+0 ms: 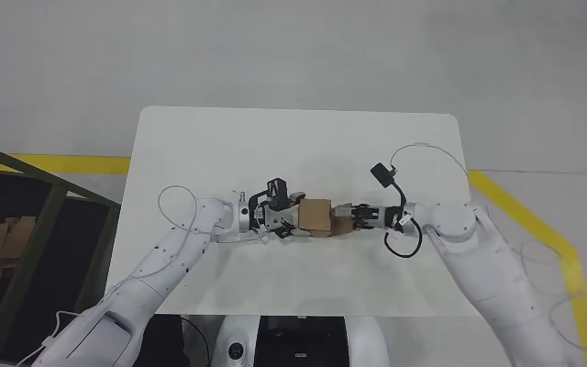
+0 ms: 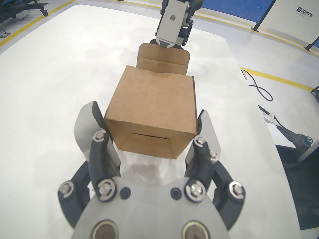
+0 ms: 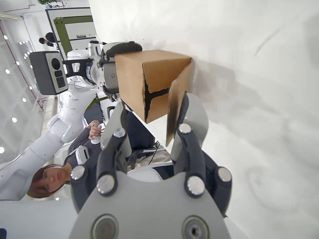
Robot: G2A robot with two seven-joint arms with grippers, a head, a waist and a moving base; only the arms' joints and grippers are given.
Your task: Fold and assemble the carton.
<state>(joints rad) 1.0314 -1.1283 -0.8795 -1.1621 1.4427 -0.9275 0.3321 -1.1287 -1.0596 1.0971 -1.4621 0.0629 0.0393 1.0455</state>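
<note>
Left tool [image 2: 149, 113] tight on boxy brown cardboard carton [image 2: 154, 95]; right tool [image 3: 154, 103] about half open.

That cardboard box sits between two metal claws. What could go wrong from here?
1. The left end effector holds the carton only by its near end, so a push from the right end effector might slide or twist it loose.
2. The open flap at the far end could buckle or crease instead of tucking in.
</note>
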